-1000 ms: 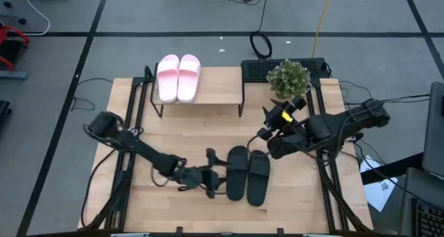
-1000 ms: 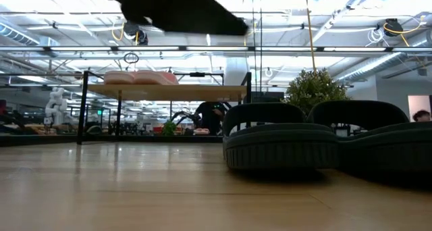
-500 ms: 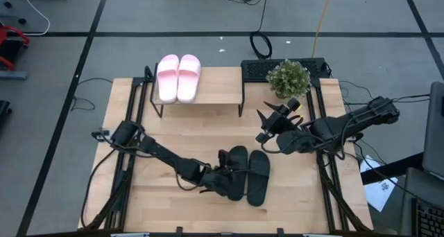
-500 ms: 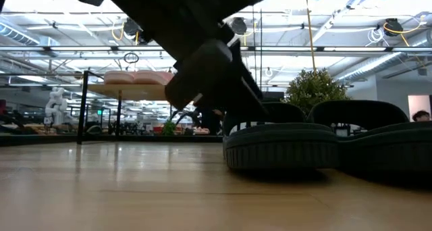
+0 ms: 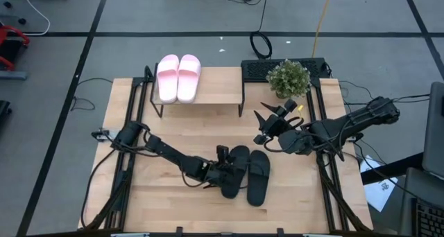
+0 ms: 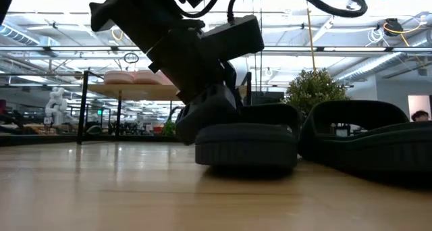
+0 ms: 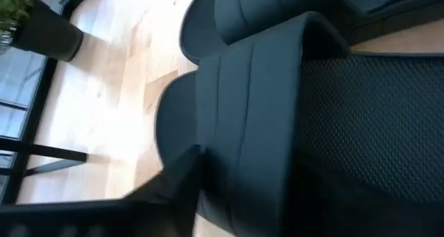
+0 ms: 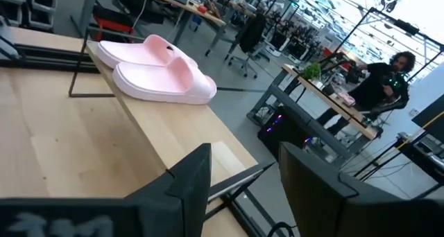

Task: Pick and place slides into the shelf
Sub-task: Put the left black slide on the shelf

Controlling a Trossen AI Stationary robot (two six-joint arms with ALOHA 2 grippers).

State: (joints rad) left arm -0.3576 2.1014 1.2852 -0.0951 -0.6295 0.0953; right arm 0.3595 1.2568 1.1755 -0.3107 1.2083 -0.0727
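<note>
**A:** Where does the left tool (image 5: 223, 169) sit against the black slides?

**B:** In the overhead view it is low in the frame, just left of centre, right on the nearer black slide (image 5: 234, 171). That slide's long axis runs up and down the frame, and the tool comes in from its left flank, across the strap. Its partner, the second black slide (image 5: 258, 176), lies just beside it on the right, parallel.

**A:** Is the tool clamped on it?

**B:** I cannot tell whether the grip is made. One finger (image 7: 182, 181) lies along the strap's edge.

**A:** And the shelf?

**B:** The shelf (image 5: 218, 90) is in the upper middle, well apart from the black pair. The pink slides (image 5: 179, 76) already fill its left part, so the bare right part looks like the likely target.

**A:** The other arm?

**B:** The right tool (image 5: 266, 126) hangs with fingers apart, centre right, near the plant (image 5: 288, 77), holding nothing. The left arm is plainly nearer.
</note>
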